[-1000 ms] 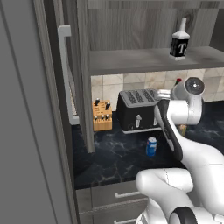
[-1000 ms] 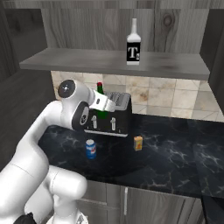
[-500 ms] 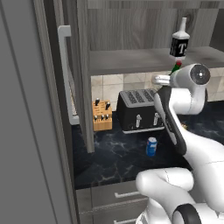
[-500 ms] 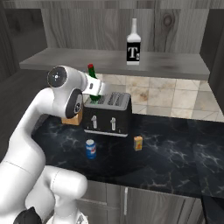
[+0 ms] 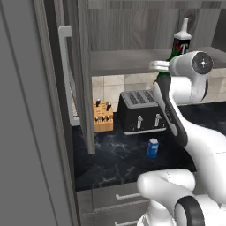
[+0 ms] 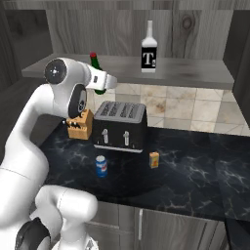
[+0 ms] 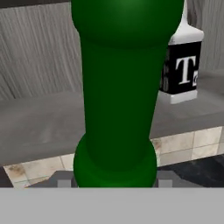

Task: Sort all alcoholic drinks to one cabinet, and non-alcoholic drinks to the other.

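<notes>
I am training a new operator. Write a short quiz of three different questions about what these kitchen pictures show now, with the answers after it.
1. True or false: the green bottle stands on the counter.
2. Which drink is already on the cabinet shelf? A) soda can B) pale bottle with a "T" label C) orange carton
3. Name the two drinks on the counter in front of the toaster.

Key
1. False: the gripper holds it up near the shelf.
2. B, the pale bottle.
3. The blue soda can and the orange carton.
</notes>
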Tool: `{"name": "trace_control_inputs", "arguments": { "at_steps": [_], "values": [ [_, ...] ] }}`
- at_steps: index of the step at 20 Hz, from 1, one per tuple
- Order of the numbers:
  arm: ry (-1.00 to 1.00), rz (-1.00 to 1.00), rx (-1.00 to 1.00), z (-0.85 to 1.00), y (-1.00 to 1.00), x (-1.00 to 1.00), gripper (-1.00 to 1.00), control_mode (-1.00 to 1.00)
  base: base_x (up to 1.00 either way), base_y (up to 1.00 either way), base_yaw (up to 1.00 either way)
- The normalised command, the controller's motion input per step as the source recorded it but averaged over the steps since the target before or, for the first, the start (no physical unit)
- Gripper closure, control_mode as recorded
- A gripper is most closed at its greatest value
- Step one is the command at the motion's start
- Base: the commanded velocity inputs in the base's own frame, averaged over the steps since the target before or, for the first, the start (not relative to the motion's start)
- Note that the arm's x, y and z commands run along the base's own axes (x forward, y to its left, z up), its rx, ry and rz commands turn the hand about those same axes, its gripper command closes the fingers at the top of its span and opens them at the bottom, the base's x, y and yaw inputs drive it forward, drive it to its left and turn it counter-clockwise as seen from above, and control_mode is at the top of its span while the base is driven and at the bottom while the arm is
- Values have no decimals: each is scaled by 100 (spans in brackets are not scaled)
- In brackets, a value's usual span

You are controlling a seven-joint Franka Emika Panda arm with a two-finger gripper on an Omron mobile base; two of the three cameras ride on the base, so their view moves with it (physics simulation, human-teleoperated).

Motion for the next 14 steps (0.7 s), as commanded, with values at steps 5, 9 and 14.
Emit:
{"name": "trace_control_inputs", "arguments": {
  "at_steps": [5,9,14],
  "values": [
    [0,2,0,43,13,37,100,-100,0,0,0],
    [0,4,0,20,8,58,100,-100,0,0,0],
    [0,3,0,-4,0,96,100,-100,0,0,0]
  ]
}}
